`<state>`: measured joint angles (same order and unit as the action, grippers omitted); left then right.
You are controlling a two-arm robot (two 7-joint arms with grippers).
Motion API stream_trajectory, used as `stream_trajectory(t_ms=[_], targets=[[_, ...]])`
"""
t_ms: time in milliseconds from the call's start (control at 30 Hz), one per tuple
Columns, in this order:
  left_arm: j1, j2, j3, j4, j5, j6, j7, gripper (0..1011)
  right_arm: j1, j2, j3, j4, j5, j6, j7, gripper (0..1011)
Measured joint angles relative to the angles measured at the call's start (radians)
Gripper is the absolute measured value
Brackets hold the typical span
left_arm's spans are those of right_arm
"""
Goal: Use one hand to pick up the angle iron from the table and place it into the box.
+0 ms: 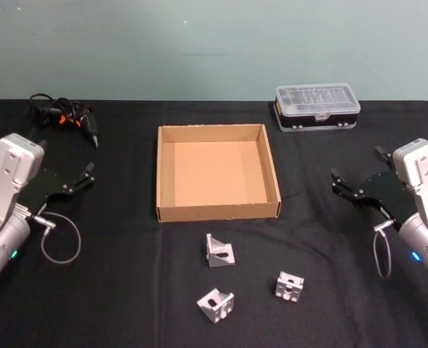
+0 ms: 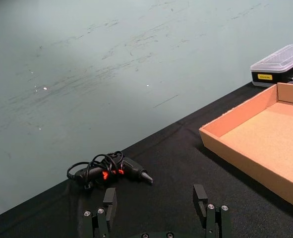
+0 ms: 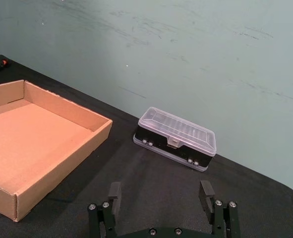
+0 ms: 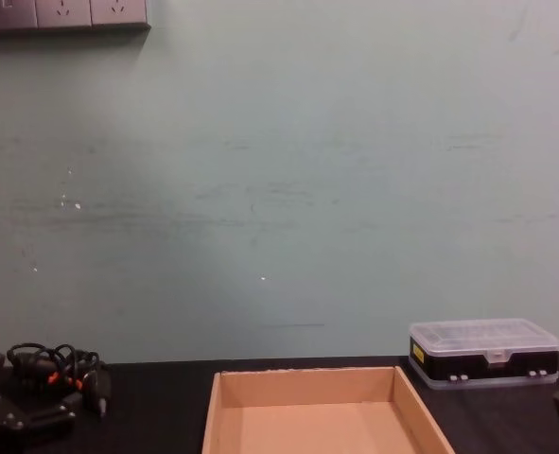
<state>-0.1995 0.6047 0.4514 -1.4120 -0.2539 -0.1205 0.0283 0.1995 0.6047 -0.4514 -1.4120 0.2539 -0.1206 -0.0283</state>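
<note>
Black table (image 1: 127, 304), teal wall (image 4: 279, 189) behind. I note three angle irons (image 1: 219, 251) lying before the cardboard box (image 1: 217, 212); left gripper (image 2: 155, 194) and right gripper (image 3: 159, 188) flank it, jaws apart.

Chest view chops the box (image 4: 307, 380) at the bottom edge, so its near wall is out of frame. The left hand (image 2: 155, 194) and right hand (image 3: 160, 189) each get cut at the edge of their own wrist view. Left wrist view clips the organiser case (image 2: 281, 69) too. That cable tangle (image 1: 63, 116) is too small to sort out.
</note>
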Motion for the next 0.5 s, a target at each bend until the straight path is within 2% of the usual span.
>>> stream_trajectory(t_ms=[500], targets=[[0.0, 0.0, 0.0, 0.0, 0.0, 0.0, 0.0, 1011, 0.0, 0.0, 0.0, 0.0, 0.0, 0.0, 0.0, 1003]])
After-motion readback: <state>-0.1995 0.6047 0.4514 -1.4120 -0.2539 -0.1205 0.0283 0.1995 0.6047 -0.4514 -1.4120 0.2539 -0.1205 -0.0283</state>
